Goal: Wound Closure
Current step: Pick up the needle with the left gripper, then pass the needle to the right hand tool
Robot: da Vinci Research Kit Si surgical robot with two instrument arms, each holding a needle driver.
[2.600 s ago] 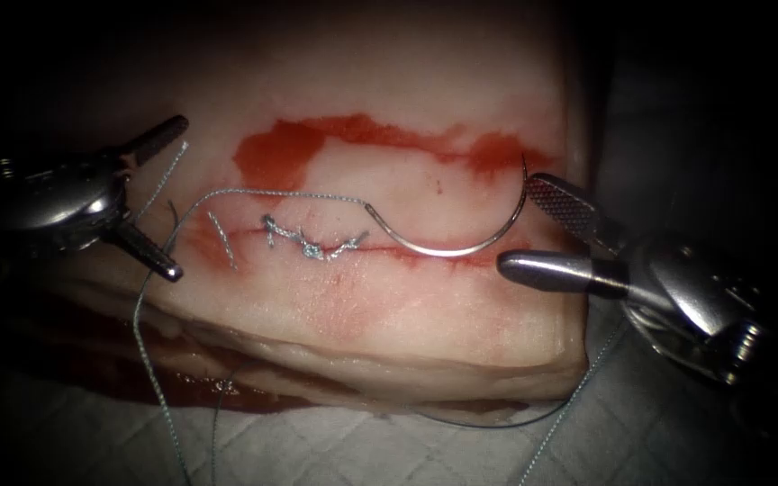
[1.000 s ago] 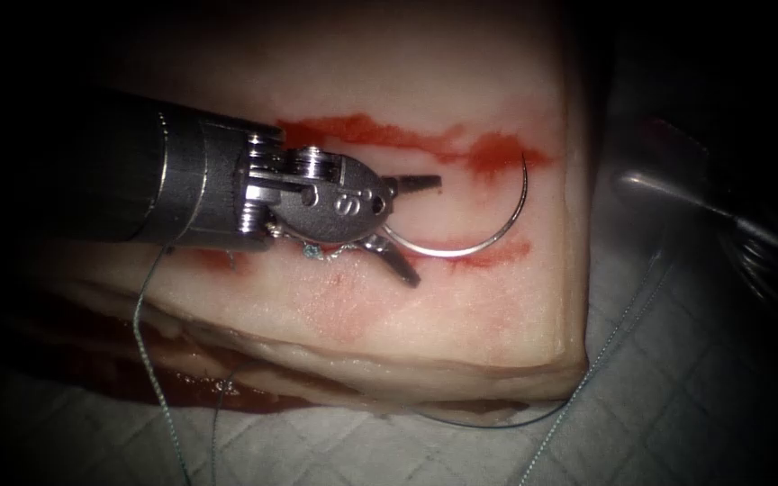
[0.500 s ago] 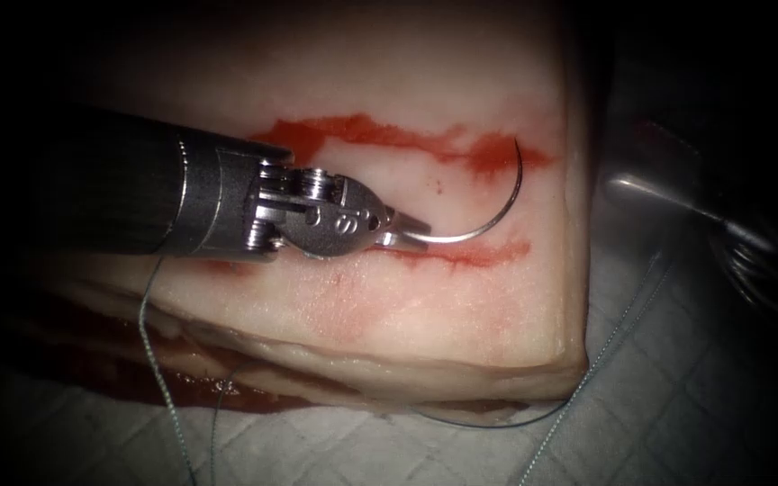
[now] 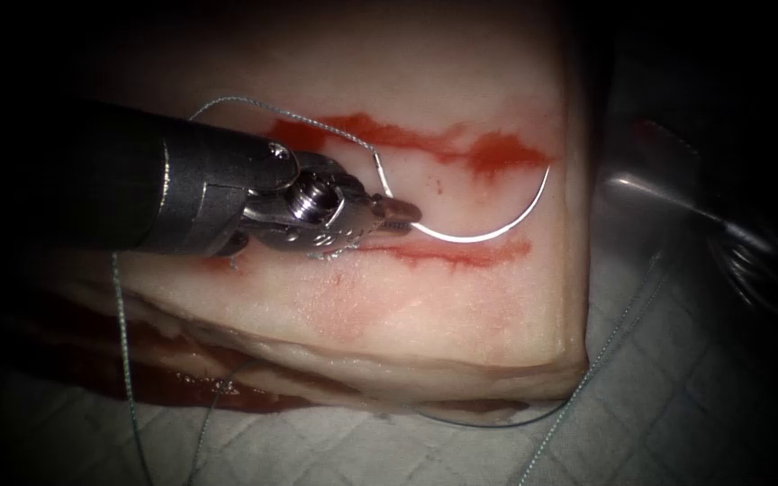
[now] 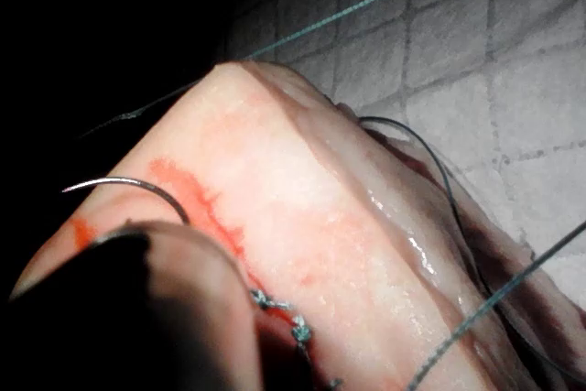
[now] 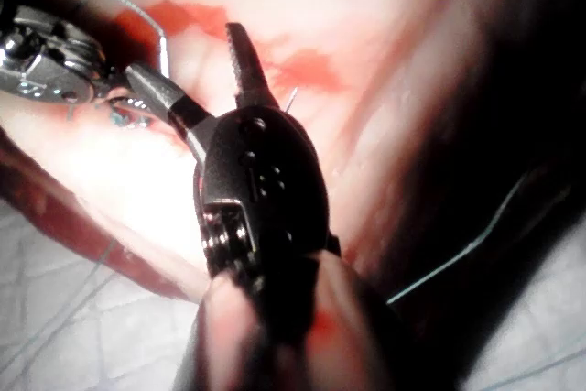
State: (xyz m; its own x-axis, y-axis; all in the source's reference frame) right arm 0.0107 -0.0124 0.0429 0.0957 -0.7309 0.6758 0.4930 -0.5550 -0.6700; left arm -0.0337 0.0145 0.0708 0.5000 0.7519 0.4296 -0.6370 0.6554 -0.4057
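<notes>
The pale tissue (image 4: pixel 425 306) carries a red horizontal cut (image 4: pixel 461 254), with knotted stitches (image 5: pixel 275 302) along its left part. My left tool (image 4: pixel 400 214) reaches in from the left and is shut on the curved needle (image 4: pixel 483 234), roughly a third of the way from its thread end. The needle hangs free above the right end of the cut, its tip up to the right and not in the tissue. Thread (image 4: pixel 281 112) arcs back from the needle's tail over the left tool's shaft. My right tool (image 6: pixel 179 48) stands open and holds nothing, off the tissue's right edge.
Red fluid (image 4: pixel 488 148) stains the tissue above the cut. More thread (image 4: pixel 121 333) hangs down over the tissue's left front, and another strand (image 4: pixel 610 346) trails across the white quilted cloth (image 4: pixel 677 405) to the right. The tissue's right edge (image 4: pixel 578 225) drops off steeply.
My left tool came in from the left, shut on the needle and lifted and turned it, so the tip swung right and the thread rose. The right tool drew back to the right earlier.
</notes>
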